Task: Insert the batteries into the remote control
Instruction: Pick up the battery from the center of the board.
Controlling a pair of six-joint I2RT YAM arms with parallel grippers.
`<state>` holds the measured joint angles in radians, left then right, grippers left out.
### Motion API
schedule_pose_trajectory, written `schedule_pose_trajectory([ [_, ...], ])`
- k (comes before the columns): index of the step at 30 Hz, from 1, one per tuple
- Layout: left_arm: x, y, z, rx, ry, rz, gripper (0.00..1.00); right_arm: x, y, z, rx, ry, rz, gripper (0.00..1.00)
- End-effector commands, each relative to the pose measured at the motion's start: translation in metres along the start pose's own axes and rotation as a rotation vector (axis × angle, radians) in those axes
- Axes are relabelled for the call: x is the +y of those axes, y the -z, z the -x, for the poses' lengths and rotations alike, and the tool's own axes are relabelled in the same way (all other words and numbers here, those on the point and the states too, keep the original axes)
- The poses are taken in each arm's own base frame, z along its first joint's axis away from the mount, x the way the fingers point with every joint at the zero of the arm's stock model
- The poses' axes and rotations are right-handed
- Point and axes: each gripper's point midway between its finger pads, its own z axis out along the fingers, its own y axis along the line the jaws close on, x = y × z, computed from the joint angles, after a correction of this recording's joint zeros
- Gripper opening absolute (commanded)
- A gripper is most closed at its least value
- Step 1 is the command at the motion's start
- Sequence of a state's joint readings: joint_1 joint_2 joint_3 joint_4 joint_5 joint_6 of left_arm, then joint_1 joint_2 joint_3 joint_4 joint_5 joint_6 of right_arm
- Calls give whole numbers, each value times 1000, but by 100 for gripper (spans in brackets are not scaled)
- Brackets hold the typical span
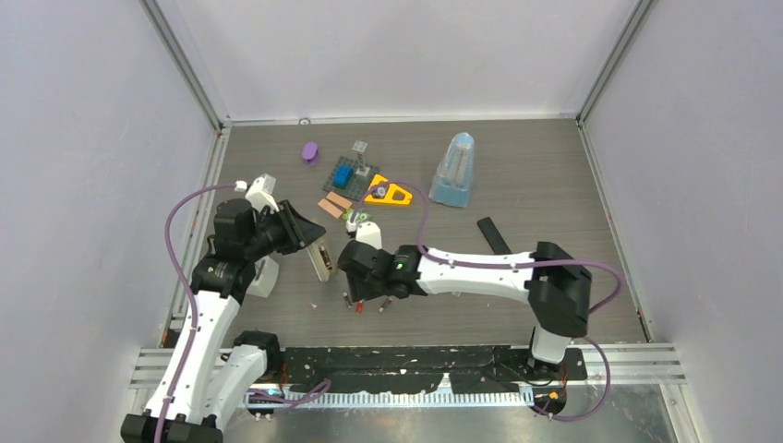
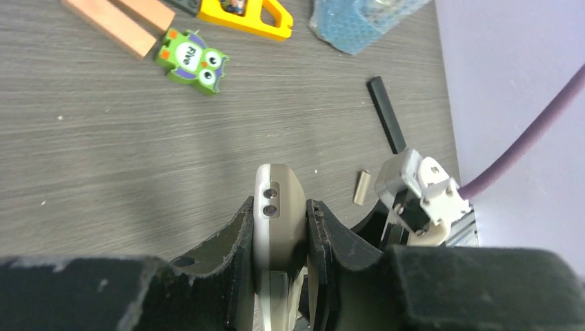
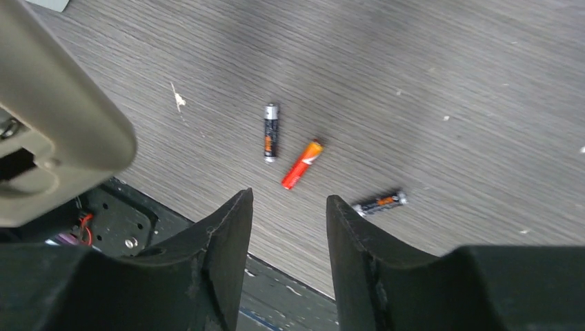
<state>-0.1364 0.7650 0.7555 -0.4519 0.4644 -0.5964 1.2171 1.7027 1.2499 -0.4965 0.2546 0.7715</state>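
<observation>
1. Far left: grips the remote control (image 2: pixel 279 187) in the left gripper (image 2: pixel 281 205), jaws pressed narrow against both long sides, the rounded end poking out past the fingertips.
2. Just right of that, low on the grey counter (image 3: pixel 448 69): three batteries lying flat and apart from each other. In the right wrist view, a black battery (image 3: pixel 271 131), then a red-orange battery (image 3: pixel 301 164) near it at a slant, then a second black battery (image 3: pixel 380 203) beside the right finger.
3. Over those three: hovers with the right gripper (image 3: pixel 290 200), jaws spread wide, gripping none of them.
4. Further back, mid-counter: a green owl eraser (image 2: pixel 193 61), two tan wooden blocks (image 2: pixel 117 24) side by side just behind it, and a yellow triangle (image 2: pixel 248 17).
5. Right: a black strip (image 1: pixel 494 235) lying flat, well apart from the batteries and the remote control.
</observation>
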Motion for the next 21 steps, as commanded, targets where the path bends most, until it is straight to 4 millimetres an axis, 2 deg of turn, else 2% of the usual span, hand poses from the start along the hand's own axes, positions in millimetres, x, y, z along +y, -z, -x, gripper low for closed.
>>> schedule_pose_trajectory([
  [1, 10, 2, 10, -44, 19, 55, 0, 12, -8, 2, -6, -89, -90, 45],
  [5, 22, 5, 12, -55, 21, 117, 0, 21, -17, -6, -11, -104, -128, 42],
  [10, 36, 8, 7, -48, 14, 180, 0, 15, -29, -21, 27, -133, -204, 40],
  [16, 38, 7, 4, -44, 16, 180, 0, 9, -38, -23, 20, -153, -253, 32],
  [21, 39, 5, 3, -39, 22, 175, 0, 8, -47, -29, 49, -153, -258, 30],
])
